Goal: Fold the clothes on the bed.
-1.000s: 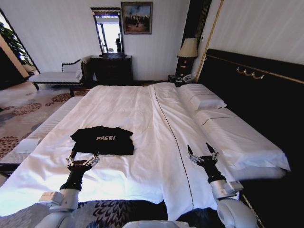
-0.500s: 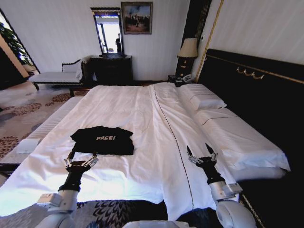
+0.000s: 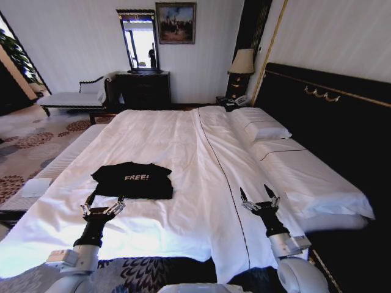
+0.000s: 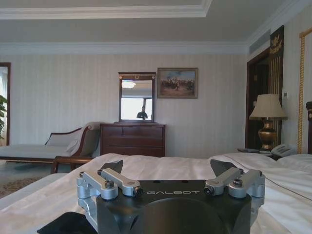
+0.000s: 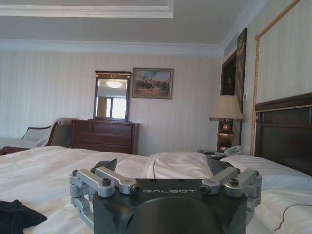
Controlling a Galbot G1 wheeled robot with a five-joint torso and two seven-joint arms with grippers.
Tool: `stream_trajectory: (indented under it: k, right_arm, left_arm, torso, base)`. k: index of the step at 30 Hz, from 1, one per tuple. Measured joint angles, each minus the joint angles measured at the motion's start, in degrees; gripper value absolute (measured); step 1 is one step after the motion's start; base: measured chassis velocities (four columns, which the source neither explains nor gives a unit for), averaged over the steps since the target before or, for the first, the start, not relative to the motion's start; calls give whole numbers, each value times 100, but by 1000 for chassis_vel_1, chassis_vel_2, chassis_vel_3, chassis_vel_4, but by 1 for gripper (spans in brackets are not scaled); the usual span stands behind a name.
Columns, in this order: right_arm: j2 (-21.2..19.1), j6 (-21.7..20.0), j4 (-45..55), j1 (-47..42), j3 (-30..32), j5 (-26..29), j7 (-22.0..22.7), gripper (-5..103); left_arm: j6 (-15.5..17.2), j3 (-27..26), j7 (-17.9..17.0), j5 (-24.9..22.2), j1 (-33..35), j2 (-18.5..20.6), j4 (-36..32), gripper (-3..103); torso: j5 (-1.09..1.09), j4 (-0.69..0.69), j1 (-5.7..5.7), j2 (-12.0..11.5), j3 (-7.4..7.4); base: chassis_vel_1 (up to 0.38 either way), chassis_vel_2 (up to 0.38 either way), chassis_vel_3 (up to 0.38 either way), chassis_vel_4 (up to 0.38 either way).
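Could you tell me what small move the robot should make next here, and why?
Probably ease the left tool forward toward the near edge of the black T-shirt. The shirt lies spread out flat on the bed, just beyond that open tool, which hovers short of it without touching. The right tool, also open, hangs over bare sheet well to the side, so it seems the less handy one.
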Motion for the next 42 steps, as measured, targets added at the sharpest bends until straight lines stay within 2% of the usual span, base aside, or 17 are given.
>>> stream_trajectory:
  k: [42]
  right_arm:
    - [94, 150, -132, 45, -129, -47, 1, 100]
  left_arm:
    - [-122, -78, -99, 19, 40, -36, 118, 100]
  torso:
    - [0, 0, 0, 0, 0]
  base:
    - [19, 50, -13, -55]
